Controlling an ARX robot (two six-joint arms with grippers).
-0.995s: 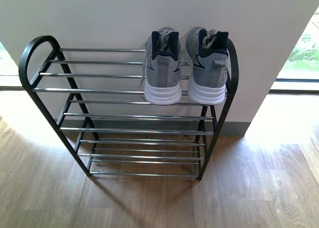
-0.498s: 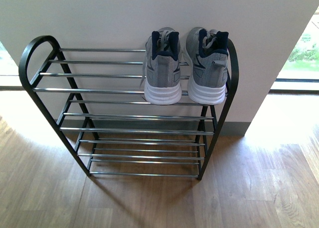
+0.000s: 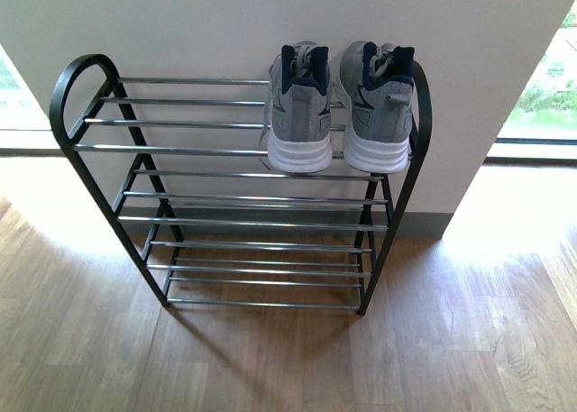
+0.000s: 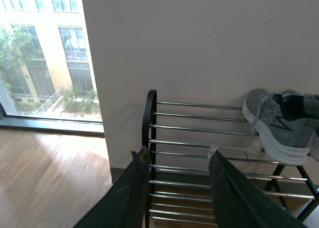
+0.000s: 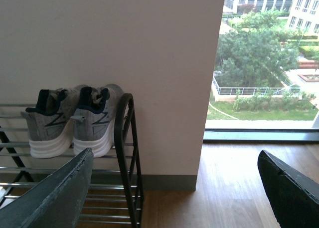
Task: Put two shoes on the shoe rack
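Observation:
Two grey sneakers with navy collars and white soles, the left shoe (image 3: 300,114) and the right shoe (image 3: 379,110), stand side by side on the top tier of the shoe rack (image 3: 180,148), at its right end, heels toward me. Neither arm shows in the front view. My left gripper (image 4: 179,153) hangs open and empty in front of the rack's (image 4: 199,129) left end, apart from the nearer shoe (image 4: 274,123). My right gripper (image 5: 174,155) is wide open and empty, off the rack's right arch (image 5: 122,133), with both shoes (image 5: 94,118) beyond it.
The rack stands against a white wall (image 3: 270,24) on a wooden floor (image 3: 270,367). Its lower tiers (image 3: 261,223) hold nothing. Floor-to-ceiling windows (image 5: 264,63) flank the wall on both sides.
The front view has shifted slightly: the rack and shoes now sit a little higher and to the right in the picture. The shoes have not moved on the rack.

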